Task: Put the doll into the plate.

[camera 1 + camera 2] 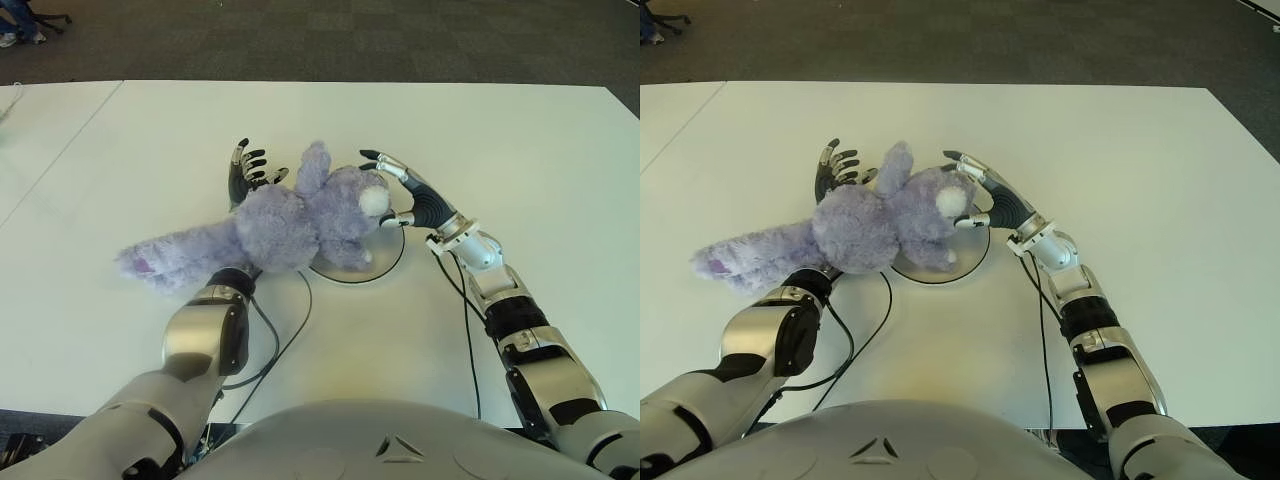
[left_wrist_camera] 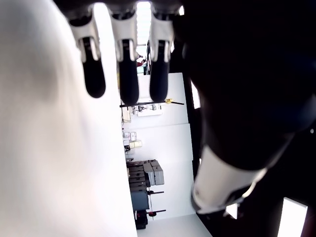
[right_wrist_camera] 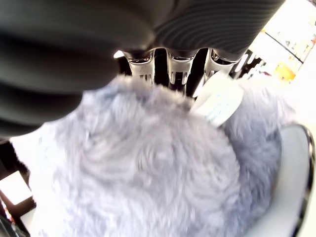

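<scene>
While the fluffy lavender plush doll (image 1: pixel 290 222) lies across the white worktop (image 1: pixel 540 150), its long limb stretches out toward the robot's left and its head end w/ a white muzzle sits over the round white plate with a dark rim (image 1: pixel 385 265). Body is partly on the plate, the rest is off it on the worktop. Left hand (image 1: pixel 247 172) shows just behind the doll's body, fingers (image 2: pixel 128 74) partly curled, gripping nothing; left wrist view shows them with the room behind them. Right hand (image 1: pixel 398 190) is at the doll's head, on the plate's right side, fingers arched open around the head, thumb tip near the muzzle; whether it touches, can't tell. Right wrist view shows fur filling the space under the palm, a white fabric tag (image 3: pixel 217 104) on it.
</scene>
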Available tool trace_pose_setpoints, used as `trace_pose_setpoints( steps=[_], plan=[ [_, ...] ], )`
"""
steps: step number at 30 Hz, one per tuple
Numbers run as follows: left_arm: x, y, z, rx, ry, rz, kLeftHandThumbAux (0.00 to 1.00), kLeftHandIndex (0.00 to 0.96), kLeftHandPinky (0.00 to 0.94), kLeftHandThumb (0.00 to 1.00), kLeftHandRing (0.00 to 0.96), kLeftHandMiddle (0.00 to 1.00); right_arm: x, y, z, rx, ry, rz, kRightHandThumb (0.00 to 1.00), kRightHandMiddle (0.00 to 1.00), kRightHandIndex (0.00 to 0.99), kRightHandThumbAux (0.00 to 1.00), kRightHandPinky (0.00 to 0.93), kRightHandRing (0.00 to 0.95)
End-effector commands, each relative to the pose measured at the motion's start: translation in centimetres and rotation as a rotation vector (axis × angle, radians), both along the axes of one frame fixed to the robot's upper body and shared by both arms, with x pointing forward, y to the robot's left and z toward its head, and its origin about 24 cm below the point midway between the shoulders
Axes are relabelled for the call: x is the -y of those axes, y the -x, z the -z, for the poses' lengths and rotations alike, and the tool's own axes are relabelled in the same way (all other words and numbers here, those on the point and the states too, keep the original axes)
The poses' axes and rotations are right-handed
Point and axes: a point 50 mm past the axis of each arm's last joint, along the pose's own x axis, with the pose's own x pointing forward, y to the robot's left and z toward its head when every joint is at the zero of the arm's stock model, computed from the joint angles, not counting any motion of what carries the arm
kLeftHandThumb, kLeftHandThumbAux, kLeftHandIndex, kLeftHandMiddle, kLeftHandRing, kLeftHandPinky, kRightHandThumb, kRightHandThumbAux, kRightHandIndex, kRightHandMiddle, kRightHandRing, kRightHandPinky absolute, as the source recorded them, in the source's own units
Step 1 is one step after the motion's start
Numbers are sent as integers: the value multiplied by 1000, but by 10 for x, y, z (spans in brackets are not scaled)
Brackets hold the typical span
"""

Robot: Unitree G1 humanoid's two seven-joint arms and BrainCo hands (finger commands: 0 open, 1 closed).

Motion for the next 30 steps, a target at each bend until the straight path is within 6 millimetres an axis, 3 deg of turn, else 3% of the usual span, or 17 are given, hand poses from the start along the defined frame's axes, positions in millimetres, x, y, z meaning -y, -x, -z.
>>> trace_pose_setpoints(
  steps=[1, 7, 13, 30],
  plan=[
    [8, 79, 92, -466, 35, -14, 903, 102, 302, 6, 294, 274, 10, -15, -2, -16, -54, 82, 0, 0, 0, 320, 0, 0],
    [8, 79, 92, -464, 36, -14, 887, 96, 311, 1, 294, 265, 27, -24, -30, 93, -116, 123, 0, 0, 0, 303, 0, 0],
    [9, 80, 92, -461, 35, -14, 865, 98, 332, 2, 303, 269, 51, -32, -79, 173, -181, 149, 0, 0, 0, 272, 0, 0],
    [8, 80, 92, -469, 31, -15, 859, 106, 321, 0, 302, 272, 73, -30, -86, 123, -368, 121, 11, 0, 0, 203, 0, 0]
  ],
)
